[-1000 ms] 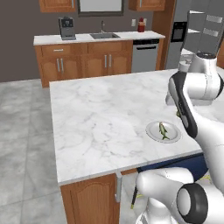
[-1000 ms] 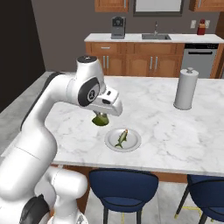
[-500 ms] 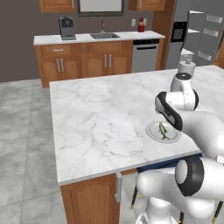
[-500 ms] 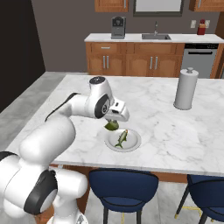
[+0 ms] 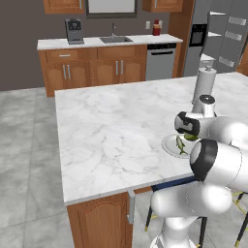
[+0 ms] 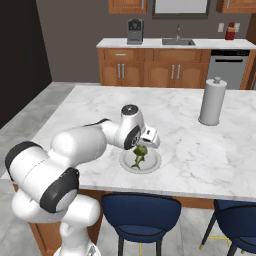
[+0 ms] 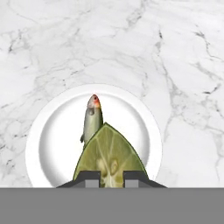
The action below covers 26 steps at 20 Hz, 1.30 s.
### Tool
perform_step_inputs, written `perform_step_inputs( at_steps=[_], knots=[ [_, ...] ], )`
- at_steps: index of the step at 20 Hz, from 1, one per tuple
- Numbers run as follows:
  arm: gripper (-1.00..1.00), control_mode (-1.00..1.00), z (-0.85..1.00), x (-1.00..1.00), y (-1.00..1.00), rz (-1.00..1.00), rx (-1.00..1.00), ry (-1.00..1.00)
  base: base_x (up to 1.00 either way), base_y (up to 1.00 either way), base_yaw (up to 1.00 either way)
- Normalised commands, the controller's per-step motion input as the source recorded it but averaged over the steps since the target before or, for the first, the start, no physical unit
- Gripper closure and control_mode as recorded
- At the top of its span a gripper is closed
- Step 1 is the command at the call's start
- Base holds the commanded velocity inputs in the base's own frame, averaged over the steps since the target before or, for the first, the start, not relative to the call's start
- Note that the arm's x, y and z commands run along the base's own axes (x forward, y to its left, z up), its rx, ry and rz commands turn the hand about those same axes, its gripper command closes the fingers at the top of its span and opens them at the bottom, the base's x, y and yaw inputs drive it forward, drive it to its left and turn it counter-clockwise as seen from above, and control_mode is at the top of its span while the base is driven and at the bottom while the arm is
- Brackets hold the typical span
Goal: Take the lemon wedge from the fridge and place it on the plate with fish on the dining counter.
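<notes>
— One plate (image 7: 39, 144) sits on our counter (image 5: 111, 131): round, shallow, smooth white, on white marble veined with grey, with brown wooden sides below.

— What do we see in it?

— A single small fish (image 7: 92, 120), slender and grey-green with a reddish head. In the hand view its long axis runs up and down, the head pointing away from our tool (image 7: 107, 177).

— And the lemon wedge (image 7: 109, 159)?

— We have it clamped between the two dark fingertips (image 7: 89, 178). It is a yellow-green triangle, its pulpy cut face towards the camera, the pointed tip aimed the same way as the fish's head. It hangs over the plate, overlapping the fish's tail end in that view; we cannot tell whether it touches.

— Anything else on the marble?

— A tall white paper-towel roll (image 6: 212, 102), upright, well apart from the plate. From the right base view, our tool (image 6: 141, 149) hovers over the plate.
</notes>
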Motion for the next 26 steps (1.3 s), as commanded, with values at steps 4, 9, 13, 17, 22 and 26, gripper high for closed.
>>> perform_step_inputs(
  at_steps=[4,9,13,17,22,26],
  knots=[
    [1.0,-1.0,-0.05,0.0,-0.16,0.0,0.01,0.0,0.0,0.0,0.0],
    [1.0,-1.0,-0.16,0.0,-0.01,0.0,0.0,0.0,0.0,0.0,0.0],
    [1.0,-1.0,-0.26,0.0,0.0,0.0,0.0,0.0,0.0,0.0,0.0],
    [1.0,-1.0,-0.21,0.09,0.0,0.0,0.0,0.0,0.0,0.0,0.0],
    [1.0,-1.0,-0.24,0.19,-0.03,0.0,0.0,0.0,0.0,0.0,0.0],
    [1.0,-1.0,-0.21,0.16,-0.05,0.0,0.0,0.0,0.0,0.0,0.0]
  ],
)
